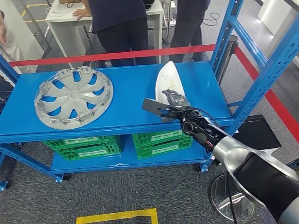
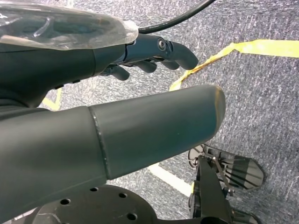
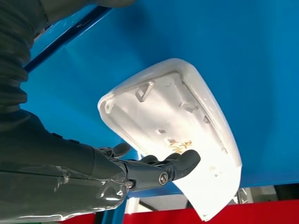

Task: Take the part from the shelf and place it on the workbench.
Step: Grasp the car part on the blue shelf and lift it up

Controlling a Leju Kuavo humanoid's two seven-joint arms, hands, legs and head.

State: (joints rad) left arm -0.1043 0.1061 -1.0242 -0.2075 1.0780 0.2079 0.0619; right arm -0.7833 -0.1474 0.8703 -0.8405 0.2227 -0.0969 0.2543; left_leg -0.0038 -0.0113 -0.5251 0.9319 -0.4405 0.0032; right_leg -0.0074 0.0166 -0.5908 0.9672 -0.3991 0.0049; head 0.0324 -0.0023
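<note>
White part (image 1: 169,84), a curved shell-like cover, lies on the blue shelf (image 1: 134,93) right of centre in the head view, its hollow ribbed inner side visible in the right wrist view (image 3: 176,126). The right hand (image 1: 169,105) reaches in from the lower right of the head view and meets the part's near edge; its dark fingers (image 3: 176,163) lie over the rim in the right wrist view, touching it, though a full grip cannot be confirmed. A grey wheel cover (image 1: 74,95) lies flat on the same shelf at the left of the frame, well apart from the part. Green crates (image 1: 162,142) sit on the lower level beneath. A red tape (image 1: 116,55) runs behind the shelf, with people (image 1: 119,23) standing beyond it by a white table (image 1: 63,21). The left hand (image 2: 155,53) hangs above grey carpet (image 2: 260,93) crossed by yellow tape (image 2: 246,46), fingers loosely curled, holding nothing.
</note>
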